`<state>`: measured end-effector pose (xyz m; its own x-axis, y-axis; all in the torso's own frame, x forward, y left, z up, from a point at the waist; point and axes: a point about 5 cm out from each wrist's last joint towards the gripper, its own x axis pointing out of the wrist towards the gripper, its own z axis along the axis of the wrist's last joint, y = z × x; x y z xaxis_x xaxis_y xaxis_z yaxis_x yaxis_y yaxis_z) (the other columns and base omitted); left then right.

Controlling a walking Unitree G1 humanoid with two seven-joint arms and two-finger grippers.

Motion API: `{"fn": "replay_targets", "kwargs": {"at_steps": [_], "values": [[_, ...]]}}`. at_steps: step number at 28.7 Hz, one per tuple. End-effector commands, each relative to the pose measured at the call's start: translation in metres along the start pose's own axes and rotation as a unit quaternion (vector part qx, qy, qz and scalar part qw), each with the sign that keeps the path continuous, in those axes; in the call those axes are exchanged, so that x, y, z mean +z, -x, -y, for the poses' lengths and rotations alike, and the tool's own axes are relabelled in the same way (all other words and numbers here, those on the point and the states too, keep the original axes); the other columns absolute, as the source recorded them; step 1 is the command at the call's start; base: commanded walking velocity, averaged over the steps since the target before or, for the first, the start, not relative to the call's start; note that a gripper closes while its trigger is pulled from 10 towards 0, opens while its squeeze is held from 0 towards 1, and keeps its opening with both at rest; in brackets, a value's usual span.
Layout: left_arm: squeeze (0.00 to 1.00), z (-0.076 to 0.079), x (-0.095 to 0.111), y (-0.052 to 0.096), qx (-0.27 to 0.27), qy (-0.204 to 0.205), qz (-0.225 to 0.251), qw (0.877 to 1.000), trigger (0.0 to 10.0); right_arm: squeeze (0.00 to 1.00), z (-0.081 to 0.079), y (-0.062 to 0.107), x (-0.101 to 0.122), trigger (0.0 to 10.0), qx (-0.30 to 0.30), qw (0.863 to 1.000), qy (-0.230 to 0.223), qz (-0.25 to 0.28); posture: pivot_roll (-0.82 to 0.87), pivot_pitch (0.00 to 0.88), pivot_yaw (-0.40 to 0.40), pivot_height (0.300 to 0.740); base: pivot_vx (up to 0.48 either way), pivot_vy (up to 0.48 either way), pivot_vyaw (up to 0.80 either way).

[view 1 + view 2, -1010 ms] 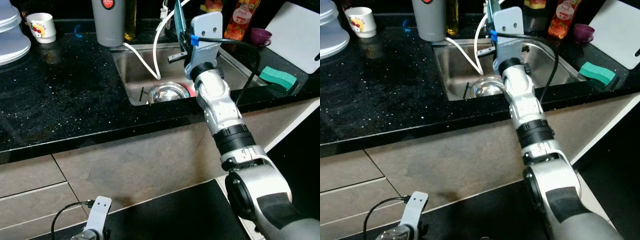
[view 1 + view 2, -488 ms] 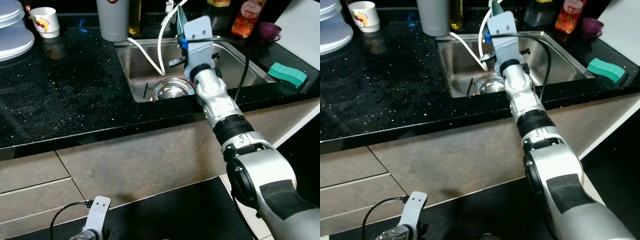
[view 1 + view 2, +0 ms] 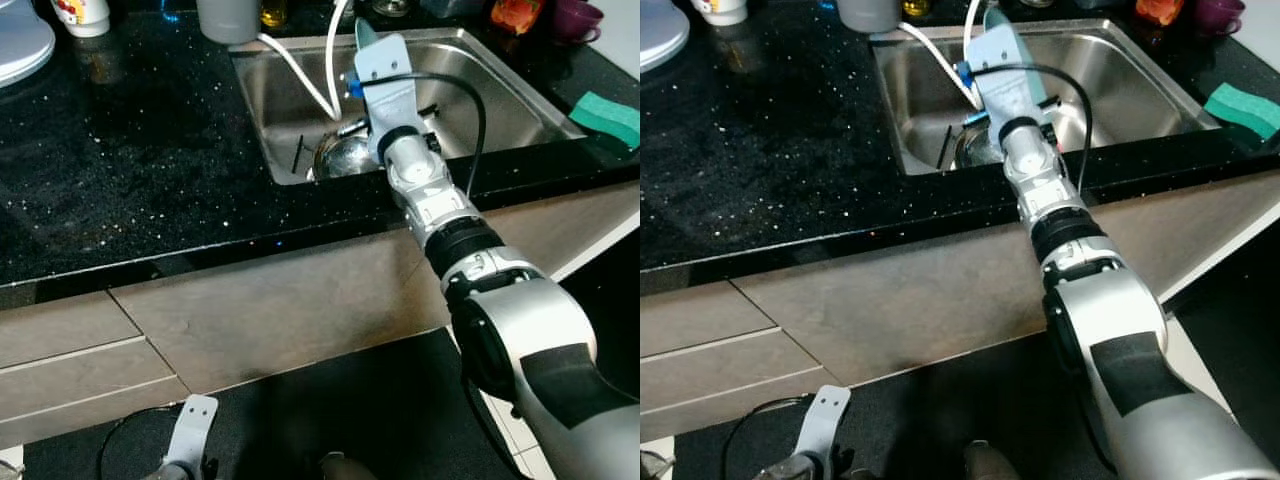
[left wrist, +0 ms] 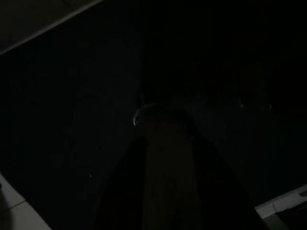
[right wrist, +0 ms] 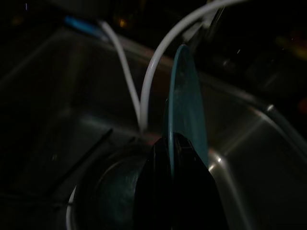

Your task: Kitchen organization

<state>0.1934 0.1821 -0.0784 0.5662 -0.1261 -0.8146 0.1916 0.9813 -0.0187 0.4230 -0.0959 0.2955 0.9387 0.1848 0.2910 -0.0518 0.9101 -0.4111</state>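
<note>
Down at the near edge, the left gripper [image 3: 190, 440] is hanging idle by the floor in front of the cabinet front [image 3: 270, 300]; I cannot tell how it is set, and its wrist view is giving almost nothing but dark.

Farther in, the right arm is reaching across the black speckled counter [image 3: 140, 150] and over the steel sink [image 3: 1140, 95]. The right gripper [image 5: 173, 143] is pinching a teal plate [image 5: 184, 120] by its rim, fingers [image 5: 158, 158] closed on it, and the plate is standing on edge above the sink, just over a shiny metal bowl [image 3: 345, 155] lying in the basin. Two white hoses [image 3: 300, 75] are dropping into the sink beside it.

Judging from this, the step in hand is carrying the plate at the sink, either setting it in or lifting it out; which, I cannot say. The next move is calling for keeping the thin plate clear of the hoses and the bowl, since an edge-on grip may be slipping easily.

Beyond the sink, a green sponge [image 3: 610, 105] is lying on the right counter, a grey tumbler [image 3: 228, 10] and a white mug [image 3: 82, 12] are standing at the back. The mug is carrying a coloured print, but no writing is readable.
</note>
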Motion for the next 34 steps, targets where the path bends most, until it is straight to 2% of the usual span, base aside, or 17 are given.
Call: {"fn": "replay_targets", "kwargs": {"at_steps": [1,7,8,9,10,13,17,19,20,21,22,23,26,28,30,33,34], "values": [[0.0,0.002,-0.017,0.003,-0.005,0.008,-0.023,1.0,10.0,0.0,0.003,-0.002,0.004,10.0,0.002,1.0,0.006,0.002,0.11,0.323,-0.073,0.74,0.0,0.0,0.0],[0.0,0.002,-0.021,0.004,-0.007,0.008,-0.023,1.0,10.0,0.0,0.006,-0.003,0.007,10.0,0.001,1.0,0.005,0.007,0.11,0.333,-0.073,0.74,0.0,0.0,0.0],[0.0,0.003,-0.022,0.004,-0.007,0.009,-0.022,1.0,10.0,0.08,0.007,-0.004,0.009,10.0,0.001,1.0,0.004,0.009,0.11,0.334,-0.073,0.74,0.0,0.0,0.0],[0.0,0.003,-0.022,0.004,-0.008,0.01,-0.021,1.0,10.0,0.38,0.008,-0.004,0.011,10.0,0.001,1.0,0.003,0.012,0.1,0.334,-0.073,0.74,0.0,0.0,0.0],[0.0,0.003,-0.022,0.004,-0.009,0.011,-0.02,1.0,10.0,1.0,0.01,-0.005,0.013,10.0,0.0,1.0,-0.001,0.016,0.1,0.331,-0.073,0.74,0.0,0.0,0.0],[0.0,0.004,-0.02,0.004,-0.01,0.011,-0.017,1.0,10.0,1.0,0.013,-0.005,0.015,10.0,-0.006,1.0,-0.01,0.021,0.1,0.324,-0.073,0.74,0.0,0.0,0.0],[0.0,0.005,-0.015,0.002,-0.01,0.01,-0.012,1.0,10.0,1.0,0.025,-0.006,0.019,10.0,-0.031,0.991,-0.126,0.033,0.1,0.302,-0.065,0.74,0.0,0.0,0.0],[0.0,0.005,-0.014,0.002,-0.01,0.01,-0.011,1.0,10.0,1.0,0.027,-0.006,0.02,10.0,-0.034,0.989,-0.137,0.038,0.1,0.299,-0.064,0.74,0.0,0.0,0.0],[0.0,0.005,-0.013,0.002,-0.009,0.011,-0.01,1.0,10.0,1.0,0.033,-0.005,0.023,10.0,-0.036,0.98,-0.186,0.055,0.1,0.286,-0.062,0.74,0.0,0.0,0.0],[0.0,0.004,-0.012,0.001,-0.009,0.011,-0.01,1.0,10.0,0.76,0.036,-0.005,0.026,10.0,-0.029,0.969,-0.236,0.071,0.1,0.277,-0.06,0.74,0.0,0.0,0.0],[0.0,0.004,-0.012,0.001,-0.009,0.011,-0.01,1.0,10.0,0.76,0.036,-0.005,0.026,10.0,-0.029,0.969,-0.236,0.071,0.1,0.277,-0.06,0.74,0.0,0.0,0.0],[0.0,0.004,-0.01,0.001,-0.005,0.014,-0.008,1.0,10.0,0.0,0.044,-0.003,0.032,10.0,-0.007,0.938,-0.329,0.109,0.09,0.261,-0.054,0.74,0.0,0.0,0.0],[0.0,0.003,-0.008,0.001,0.001,0.022,-0.008,1.0,10.0,0.0,0.056,0.002,0.041,10.0,0.028,0.89,-0.421,0.173,0.09,0.246,-0.048,0.74,0.0,0.0,0.0],[0.0,0.003,-0.008,0.001,0.002,0.023,-0.008,1.0,10.0,0.0,0.057,0.003,0.042,10.0,0.033,0.884,-0.429,0.181,0.09,0.246,-0.048,0.74,0.0,0.0,0.0],[0.0,0.002,-0.007,0.001,0.002,0.022,-0.008,1.0,10.0,0.0,0.059,0.009,0.045,10.0,0.062,0.866,-0.451,0.21,0.08,0.229,-0.039,0.74,0.0,0.0,0.0],[0.0,-0.001,-0.005,0.0,0.008,0.02,-0.009,1.0,10.0,0.0,0.057,0.039,0.054,10.0,0.182,0.807,-0.481,0.29,0.07,0.212,-0.03,0.74,0.0,0.0,0.0],[0.0,-0.001,-0.005,0.0,0.008,0.02,-0.009,1.0,10.0,0.0,0.057,0.039,0.054,10.0,0.182,0.807,-0.481,0.29,0.07,0.212,-0.03,0.74,0.0,0.0,0.0]]}}
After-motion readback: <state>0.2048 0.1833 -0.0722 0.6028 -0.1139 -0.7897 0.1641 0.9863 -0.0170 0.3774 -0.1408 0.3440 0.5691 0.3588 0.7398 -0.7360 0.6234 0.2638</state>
